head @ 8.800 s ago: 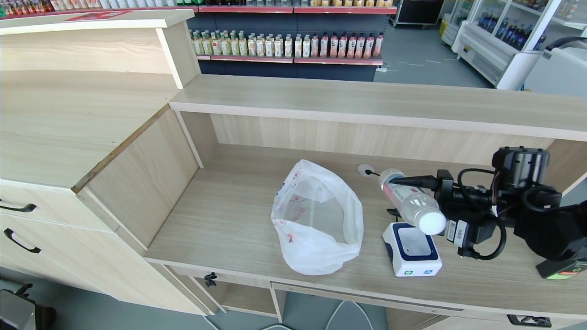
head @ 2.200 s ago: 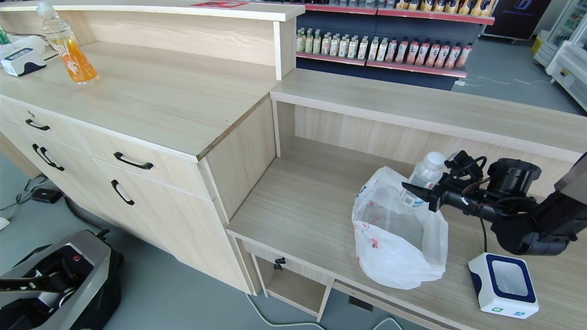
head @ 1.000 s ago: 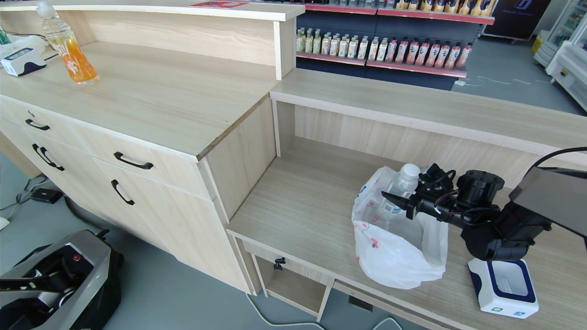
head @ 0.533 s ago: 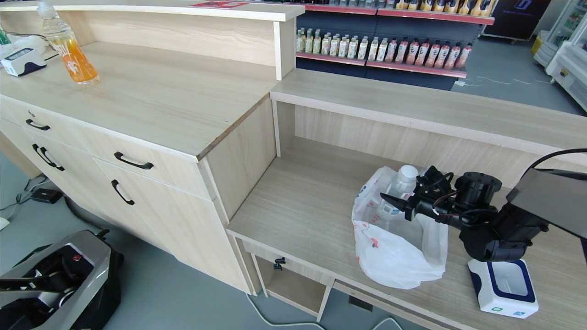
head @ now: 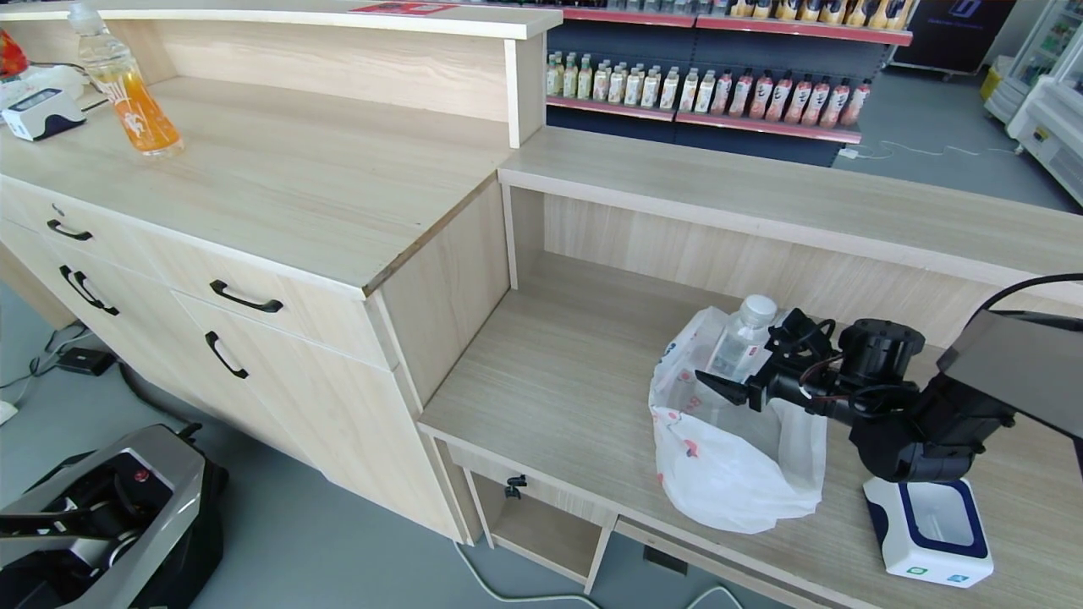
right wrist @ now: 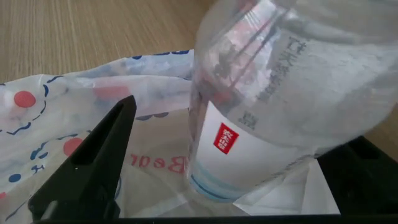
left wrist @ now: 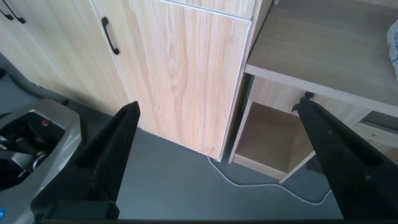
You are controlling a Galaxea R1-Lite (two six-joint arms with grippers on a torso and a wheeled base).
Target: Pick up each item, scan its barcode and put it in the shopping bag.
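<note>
Standing nearly upright, the water bottle (head: 734, 345) has its base down in the open mouth of the shopping bag (head: 719, 474) and its white cap at the top. Its long axis leans slightly, with the cap tipped toward the back wall of the counter. It is clear, ribbed plastic, round in section, with a white label that carries a small red mark.

The bag is thin, translucent white film printed with red and blue, crumpled and slack, and its rim gapes upward. Through the film I can make out nothing in it except the bottle's lower part.

The right gripper (head: 738, 359) reaches over the bag's mouth with its black, wedge-shaped fingers apart. One finger (right wrist: 93, 168) stands clear of the bottle with bag film showing between them. The bottle's other side lies against or just beside the second finger; I cannot tell which.

The bag sits on the lower desk (head: 541, 381), a pale wood-grain laminate. A white and navy scanner (head: 931, 524) with a glass window lies near it on the robot's right.

An orange drink bottle (head: 125, 93) stands on the raised counter (head: 296, 186), well apart from the bag.

The left gripper (left wrist: 217, 124) hangs above the grey floor beside the cabinet, its fingers spread wide and holding nothing.
</note>
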